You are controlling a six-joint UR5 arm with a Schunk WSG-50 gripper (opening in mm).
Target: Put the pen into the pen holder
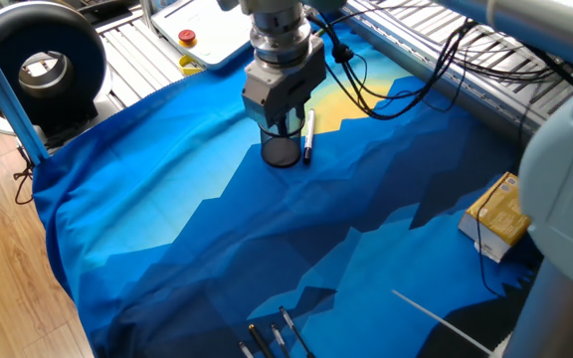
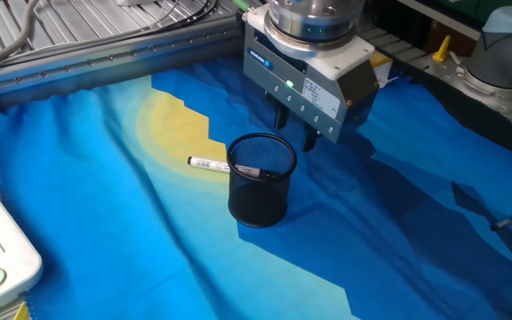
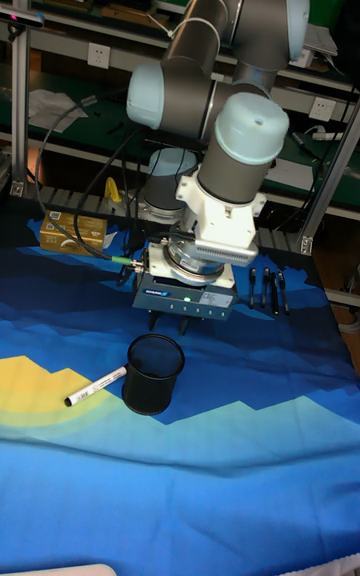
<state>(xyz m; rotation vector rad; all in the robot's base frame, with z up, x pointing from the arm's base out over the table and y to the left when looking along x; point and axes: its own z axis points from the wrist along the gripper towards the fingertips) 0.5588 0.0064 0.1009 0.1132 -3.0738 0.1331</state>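
Observation:
The black mesh pen holder (image 1: pixel 281 151) (image 2: pixel 260 191) (image 3: pixel 152 373) stands upright on the blue cloth. The white pen (image 1: pixel 308 134) (image 2: pixel 207 164) (image 3: pixel 95 388) lies flat on the cloth outside the cup, its black cap end against the cup's wall. In the other fixed view that end shows through the mesh. My gripper (image 1: pixel 285 119) (image 2: pixel 296 129) (image 3: pixel 170 326) hangs just above the cup's far rim, open, with nothing between its fingers.
Several dark pens (image 1: pixel 272 338) (image 3: pixel 265 291) lie grouped at the cloth's edge, and a thin white cable tie's tail sticks out from the arm. A yellow box (image 1: pixel 500 214) sits at one side, and cables (image 1: pixel 406 89) trail behind the arm.

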